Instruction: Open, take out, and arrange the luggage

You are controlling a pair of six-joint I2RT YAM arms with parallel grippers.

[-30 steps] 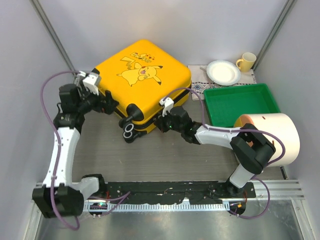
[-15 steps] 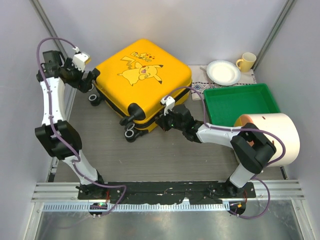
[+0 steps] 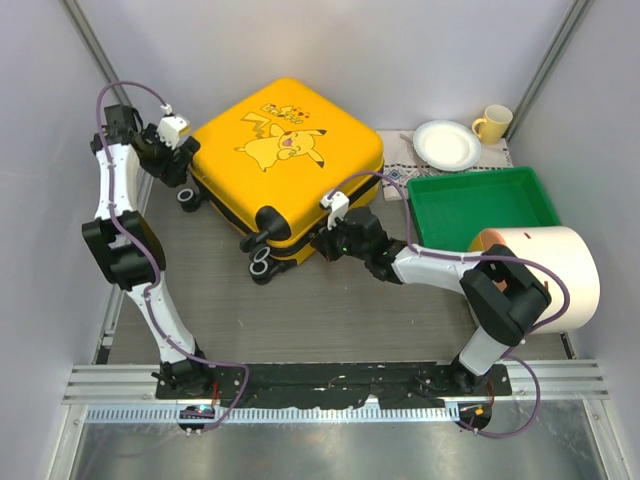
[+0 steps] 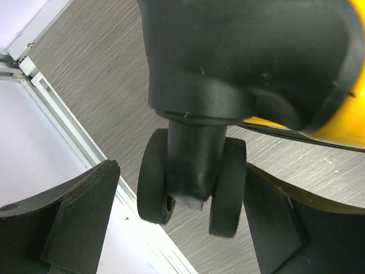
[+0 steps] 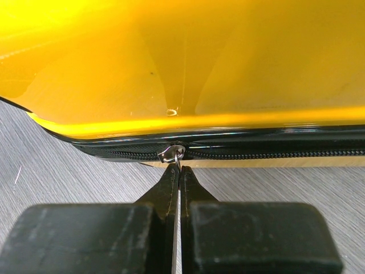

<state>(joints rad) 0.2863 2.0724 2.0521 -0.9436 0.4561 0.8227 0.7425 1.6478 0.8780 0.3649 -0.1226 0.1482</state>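
Low in the right wrist view, the right gripper [image 5: 178, 174] is pinched tight on the zipper pull [image 5: 172, 153] of the luggage [image 3: 285, 165], a detail the top view hides. The left wrist view alone shows the left gripper [image 4: 181, 191] spread wide, a black wheel [image 4: 191, 185] between its fingers. The luggage lies closed at upper centre of the grey wood-grain desk [image 3: 330, 310], with pale walls [image 3: 400, 50] behind.

White left arm [image 3: 106, 186] and right arm [image 3: 432, 268], black joints [image 3: 128, 255], purple cables [image 3: 366, 179], black fingers [image 4: 80, 217]
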